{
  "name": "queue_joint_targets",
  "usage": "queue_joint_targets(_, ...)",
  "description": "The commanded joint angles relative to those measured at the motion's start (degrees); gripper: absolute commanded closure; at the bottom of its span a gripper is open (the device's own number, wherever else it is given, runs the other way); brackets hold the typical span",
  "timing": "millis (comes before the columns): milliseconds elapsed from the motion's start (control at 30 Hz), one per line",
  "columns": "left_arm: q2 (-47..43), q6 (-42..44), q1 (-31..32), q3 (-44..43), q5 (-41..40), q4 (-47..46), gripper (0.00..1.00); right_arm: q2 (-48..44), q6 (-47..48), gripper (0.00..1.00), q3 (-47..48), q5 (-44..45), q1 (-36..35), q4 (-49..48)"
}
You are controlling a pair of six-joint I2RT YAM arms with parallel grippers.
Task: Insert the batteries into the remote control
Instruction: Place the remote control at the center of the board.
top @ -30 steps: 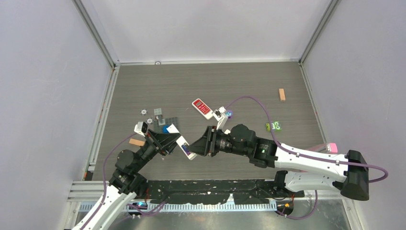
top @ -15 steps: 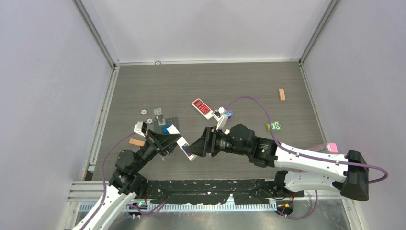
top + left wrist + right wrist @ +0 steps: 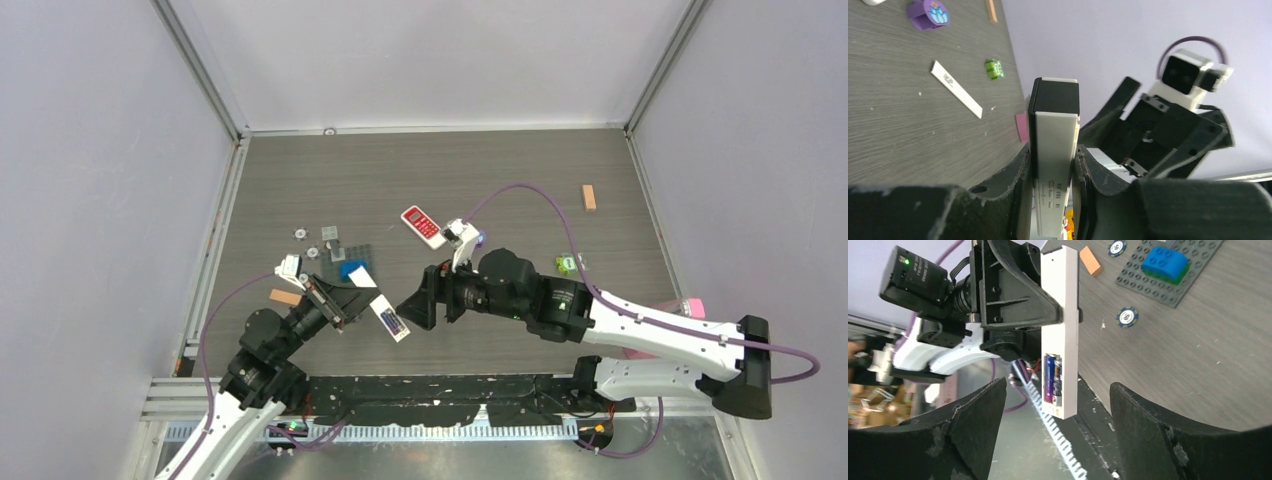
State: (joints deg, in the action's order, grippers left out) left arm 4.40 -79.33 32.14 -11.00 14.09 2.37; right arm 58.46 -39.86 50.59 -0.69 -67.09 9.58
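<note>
Near the bench [image 3: 500, 180] front edge, left end effector [image 3: 1053, 172] pinches the remote [image 3: 1063, 330]; spread right end effector [image 3: 1058, 386] should press batteries [image 3: 1052, 377] squarely.

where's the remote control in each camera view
top external: remote control low centre-left, angled, between the arms
left wrist: remote control centre, upright, black end on top
right wrist: remote control centre, upright, batteries in its lower end
shared landmark: the left claw clamped around it
</note>
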Motion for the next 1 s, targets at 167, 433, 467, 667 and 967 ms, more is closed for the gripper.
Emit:
queue_joint_targets(167,1.19,3.39,0.02,-2.40,-1.73,2.69,1.00,14.43,17.71,0.19,16.64,15.53,-9.90,13.75)
queue_joint_targets(433,-0.45,3.37,0.03,-2.68,-3.47,5.55,1.00,23.66,18.92,0.23,22.12,20.58,-12.95,16.87)
queue_joint_targets(467,-0.55,3.39,0.02,-2.73,-3.65,5.74,0.99,23.95,18.96,0.26,22.24,20.61,-12.99,16.83)
queue_joint_targets(667,-0.62,3.30,0.02,-2.87,-3.80,6.29,0.91,26.66,18.86,0.59,23.43,21.29,-12.99,18.17)
queue_joint_targets(967,-2.63,5.74,0.02,-5.20,-8.90,16.20,0.03,25.86,23.56,0.91,21.91,23.40,-12.85,19.21)
